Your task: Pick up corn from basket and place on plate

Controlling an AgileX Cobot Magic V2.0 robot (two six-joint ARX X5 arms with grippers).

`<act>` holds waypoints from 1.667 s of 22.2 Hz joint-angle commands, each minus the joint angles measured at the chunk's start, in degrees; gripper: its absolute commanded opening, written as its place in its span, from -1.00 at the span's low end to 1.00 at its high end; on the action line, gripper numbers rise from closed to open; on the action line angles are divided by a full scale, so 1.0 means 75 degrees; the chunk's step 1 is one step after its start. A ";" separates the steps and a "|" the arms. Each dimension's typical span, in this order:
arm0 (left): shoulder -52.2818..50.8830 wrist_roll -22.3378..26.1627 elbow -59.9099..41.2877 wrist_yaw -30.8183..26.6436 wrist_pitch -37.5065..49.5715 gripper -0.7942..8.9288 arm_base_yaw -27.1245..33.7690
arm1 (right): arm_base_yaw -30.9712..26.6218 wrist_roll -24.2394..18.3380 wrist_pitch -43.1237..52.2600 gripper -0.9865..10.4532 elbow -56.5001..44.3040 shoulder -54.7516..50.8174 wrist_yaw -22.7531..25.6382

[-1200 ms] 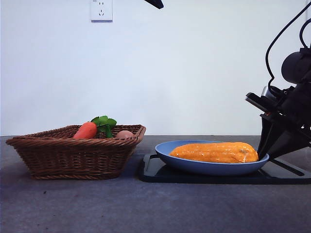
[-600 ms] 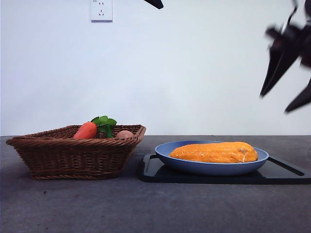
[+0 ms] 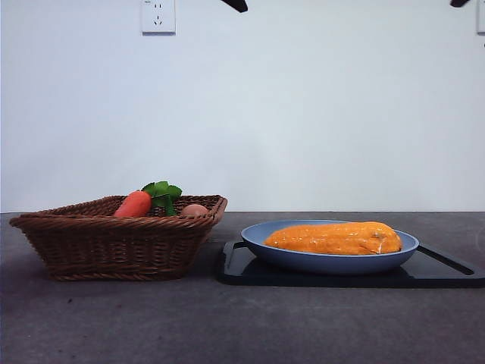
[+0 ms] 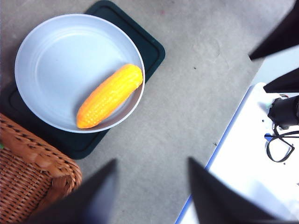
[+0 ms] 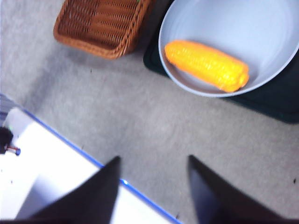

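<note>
The corn (image 3: 335, 237) lies lengthwise on the light-blue plate (image 3: 265, 231), free of any gripper; it also shows in both wrist views, corn (image 4: 109, 95) on plate (image 4: 60, 60) and corn (image 5: 206, 65) on plate (image 5: 233, 23). The wicker basket (image 3: 114, 243) stands left of the plate, its corner basket (image 4: 28, 172) and its side basket (image 5: 100, 25) visible from above. My left gripper (image 4: 152, 186) hangs high over the table, open and empty. My right gripper (image 5: 154, 179) is also raised high, open and empty.
A carrot (image 3: 135, 203) with green leaves and a small beige egg (image 3: 195, 209) lie in the basket. A flat black tray (image 3: 439, 269) sits under the plate. Black arm tips show at the top edge (image 3: 236, 4) and top right corner (image 3: 458, 3).
The right arm, low beside the plate a second ago, has risen up and out of the front view. The corn stays on the plate.
</note>
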 commanded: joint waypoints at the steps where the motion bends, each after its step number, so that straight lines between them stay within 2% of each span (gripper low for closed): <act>1: 0.0032 0.0131 0.0198 -0.0003 0.0003 -0.78 -0.0044 | 0.0079 -0.0414 -0.0140 -0.83 0.0117 0.0096 0.0041; 3: 0.0032 0.0134 0.0198 -0.0003 -0.0050 -0.82 -0.0044 | 0.0082 -0.0641 -0.0143 -0.82 0.0108 0.0096 0.0041; 13: 0.0032 0.0131 0.0198 -0.0003 0.0079 -0.82 -0.0044 | 0.0064 -0.0647 0.0210 -0.82 0.0108 0.0096 -0.0015; 27: 0.0032 0.0163 0.0198 -0.0006 0.2358 -0.82 -0.0026 | 0.0064 -0.0647 0.0297 -0.82 0.0111 0.0096 -0.0015; 30: -0.0017 0.0396 0.0201 -0.0009 0.2722 -0.82 0.0172 | 0.0064 -0.0647 0.0323 -0.82 0.0111 0.0096 -0.0015; 37: -0.0676 0.0638 0.0201 -0.0009 0.3523 -0.82 0.1192 | 0.0064 -0.0647 0.0353 -0.82 0.0111 0.0096 -0.0015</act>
